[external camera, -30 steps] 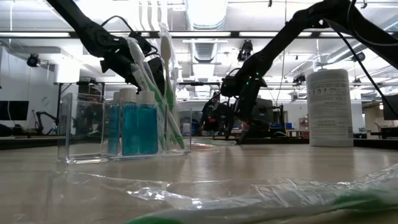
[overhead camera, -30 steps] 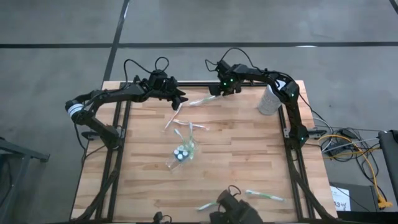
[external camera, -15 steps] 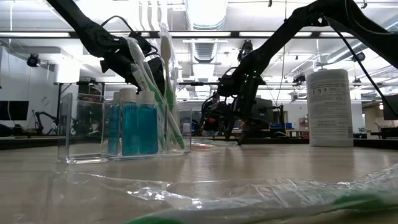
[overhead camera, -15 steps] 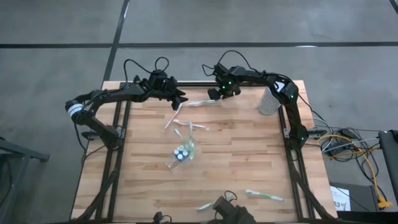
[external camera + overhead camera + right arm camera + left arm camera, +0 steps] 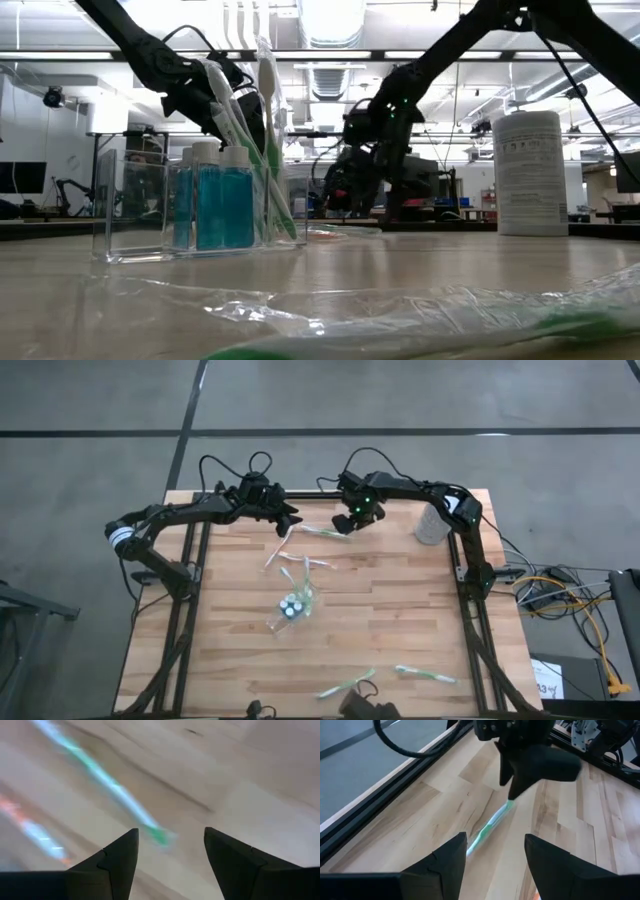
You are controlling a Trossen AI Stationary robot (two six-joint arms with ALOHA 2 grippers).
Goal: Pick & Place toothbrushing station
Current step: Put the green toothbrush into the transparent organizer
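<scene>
Wrapped toothbrush (image 5: pixel 322 531) flat on desk (image 5: pixel 400 620), 12 o'clock edge. Right end effector (image 5: pixel 347 523) just above its 3 o'clock end, released, empty. Left end effector (image 5: pixel 292 518) at 9 o'clock, released. High and low views show organizer (image 5: pixel 200 205) bottles.

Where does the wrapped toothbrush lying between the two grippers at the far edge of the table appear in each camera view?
High view: wrapped toothbrush near the far table edge, between both grippers.
Low view: I cannot pick it out.
Left wrist view: mid-picture, beyond the open left gripper.
Right wrist view: a green streak ahead of the open right gripper.
Shared landmark: the right gripper, also seen in the left wrist view.
</scene>
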